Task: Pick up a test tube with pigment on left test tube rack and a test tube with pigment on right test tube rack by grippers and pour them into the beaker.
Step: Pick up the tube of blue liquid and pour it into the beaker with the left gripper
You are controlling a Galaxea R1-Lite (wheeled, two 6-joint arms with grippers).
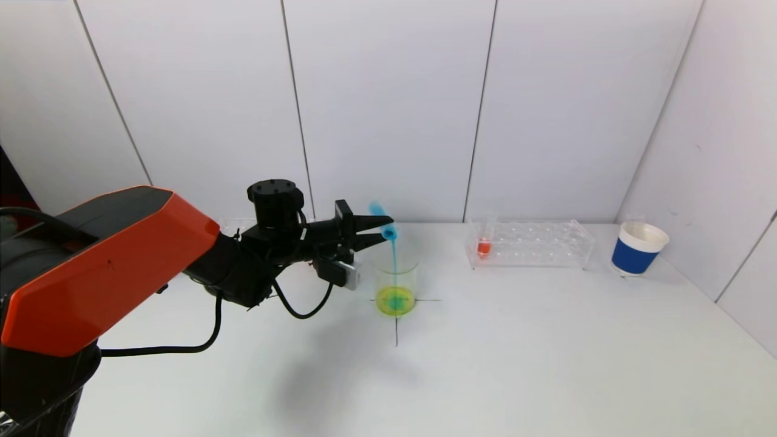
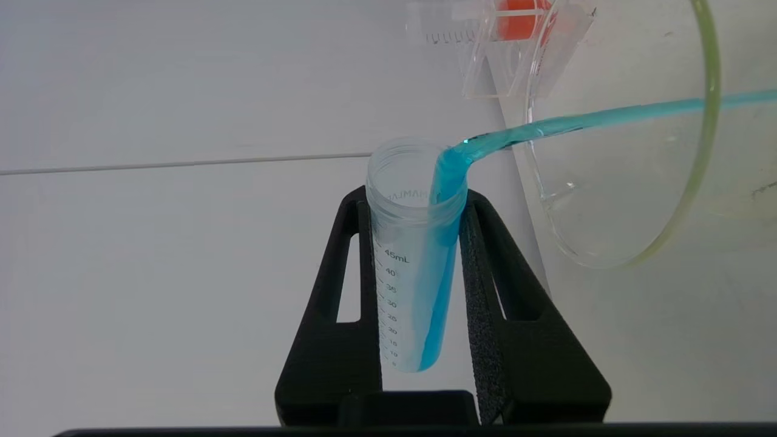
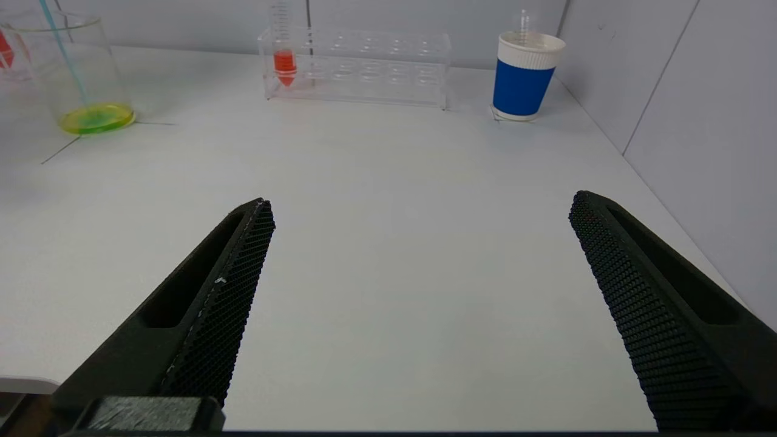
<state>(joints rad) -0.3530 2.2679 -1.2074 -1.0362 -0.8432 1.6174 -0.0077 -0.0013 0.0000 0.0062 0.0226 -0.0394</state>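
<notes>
**Blue pigment pouring**

Left end effector point(image 1: 381, 232): grasping tilted test tube point(image 2: 414, 267) above beaker point(image 1: 396, 284); blue stream entering yellow-green liquid. Right end effector point(image 3: 419, 212): released, low over worktop point(image 1: 516, 340). Right rack point(image 1: 529, 244): one orange tube point(image 1: 484, 241).

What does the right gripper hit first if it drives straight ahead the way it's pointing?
Probably nothing nearby: the open right gripper faces bare table. Further along, roughly the right test tube rack; depth is unclear.

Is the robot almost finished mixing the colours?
About halfway. The left gripper holds the blue tube tipped, blue pouring into the beaker, which already holds yellow-green liquid. Left to do: the orange tube sits untouched in its rack; the right gripper waits open.
</notes>
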